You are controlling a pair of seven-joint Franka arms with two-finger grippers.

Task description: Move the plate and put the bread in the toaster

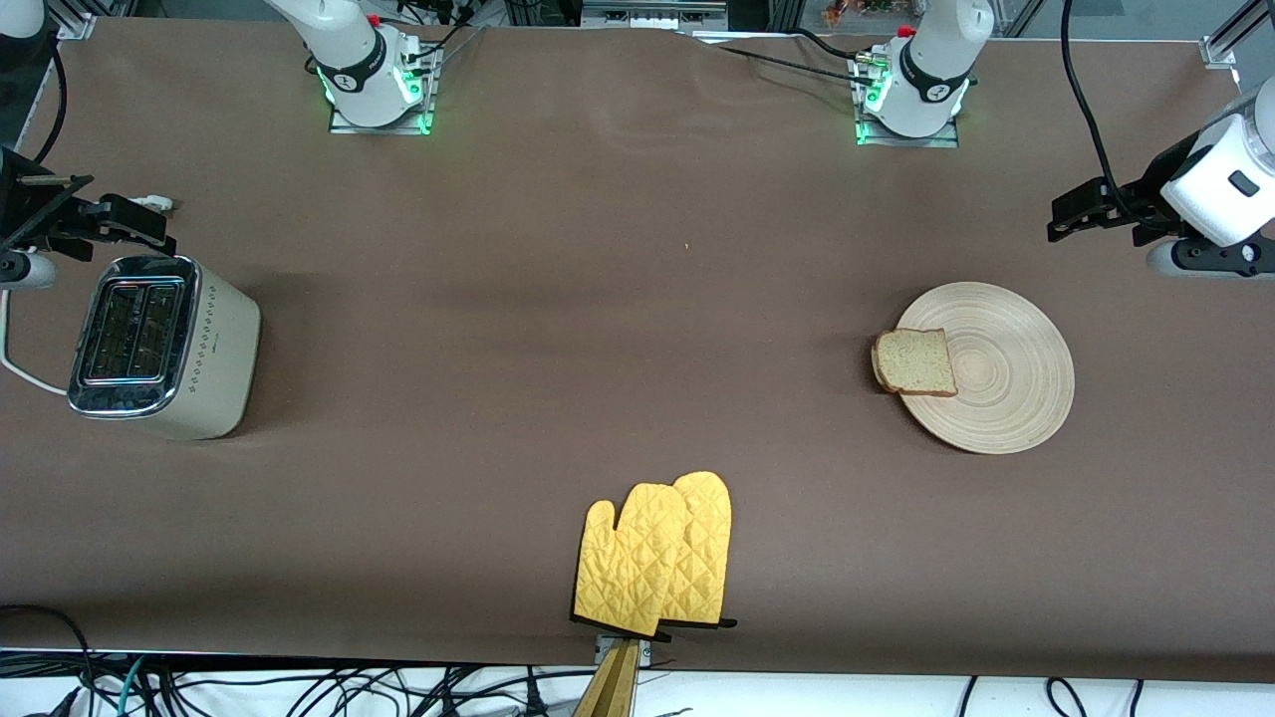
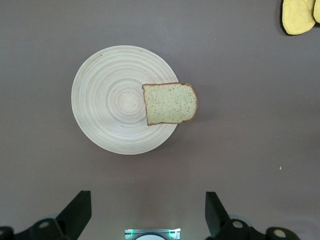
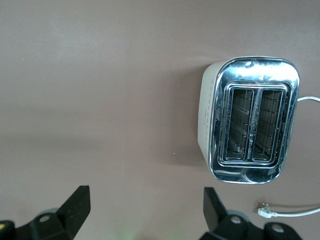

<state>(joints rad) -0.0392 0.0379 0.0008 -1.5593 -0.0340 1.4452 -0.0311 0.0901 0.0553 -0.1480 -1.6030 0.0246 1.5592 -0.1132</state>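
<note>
The bread (image 1: 914,362) lay flat on the plate (image 1: 1006,383), at the rim that faced the toaster, its crust overhanging that rim slightly. The plate sat on the brown table (image 1: 558,299) toward the left arm's end, at about mid-depth. The slice looked light, soft and easily crushed or torn; a hold across two opposite crust edges, at the overhanging part where a finger could pass beneath, appeared safest. The plate seemed stiff, wooden and fairly light, with a low rim; a pinch on the bare rim away from the slice seemed the likely hold, and the smooth grooved surface might let the bread slide if tilted.

The toaster (image 1: 164,344) stood well apart from the plate, toward the right arm's end, upright, both slots facing up and empty, its white cord (image 1: 20,368) trailing off at the table's edge.

The left gripper (image 1: 1086,214) hung above the table at its own end, near the plate but not over it, fingers (image 2: 77,210) spread wide and empty. The right gripper (image 1: 125,221) hung well above the toaster's top and off to its side, likewise with fingers (image 3: 77,207) parted and holding nothing. Both arms waited.

A pair of yellow oven mitts (image 1: 657,558) lay at the table's near edge, between plate and toaster, nearer the camera than either.
</note>
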